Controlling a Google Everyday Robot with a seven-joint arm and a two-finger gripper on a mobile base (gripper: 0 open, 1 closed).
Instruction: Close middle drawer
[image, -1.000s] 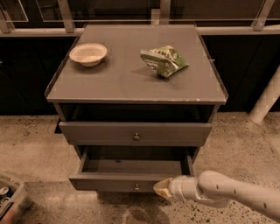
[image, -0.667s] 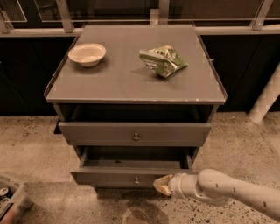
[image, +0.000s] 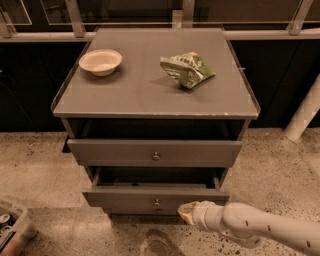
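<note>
The middle drawer (image: 130, 199) is dark grey with a small round knob (image: 157, 203). It stands partly pulled out, with its dark inside showing above the front. My gripper (image: 187, 212) comes in from the lower right on a white arm (image: 250, 227). Its tan fingertips are together and rest against the drawer's front, just right of the knob and near the lower edge. It holds nothing. The lowest drawer is hidden beneath the middle one.
The top drawer (image: 155, 152) also stands out a little. On the cabinet top (image: 140, 95) are a white bowl (image: 100, 61) and a green snack bag (image: 186, 69). A bin (image: 11, 229) sits on the speckled floor at lower left. A white pole (image: 305, 112) stands at right.
The middle drawer's front has slid back towards the cabinet, with my gripper following it inwards against the front. The bowl and the bag have not moved.
</note>
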